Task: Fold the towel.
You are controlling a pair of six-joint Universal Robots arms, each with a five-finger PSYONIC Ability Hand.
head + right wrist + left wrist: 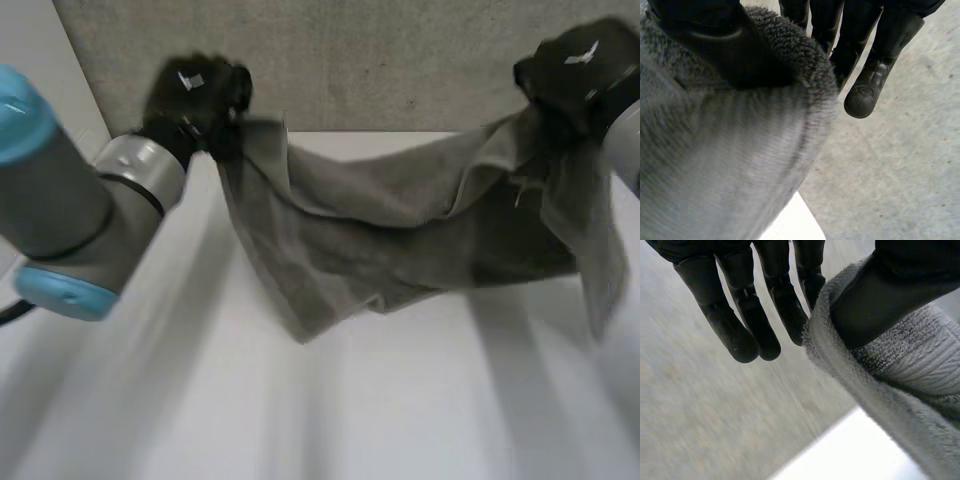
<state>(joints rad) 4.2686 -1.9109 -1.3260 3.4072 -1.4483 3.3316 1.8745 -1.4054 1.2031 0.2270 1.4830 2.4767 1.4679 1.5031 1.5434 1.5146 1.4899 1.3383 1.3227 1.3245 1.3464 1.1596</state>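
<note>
A grey towel [400, 235] hangs in the air between my two hands, sagging in the middle, its lower fold near the white table [300, 400]. My left hand [195, 95] holds the towel's left top corner, raised at the far left of the table. In the left wrist view the thumb [875, 300] presses the towel's edge [880, 390] against the fingers [785, 305]. My right hand [575, 70] holds the right top corner, high at the far right. In the right wrist view the thumb [730, 55] pinches the towel [715, 160] against the fingers [865, 85].
A grey concrete wall [380, 60] stands behind the table's far edge. My left arm [70, 210] reaches across the table's left side.
</note>
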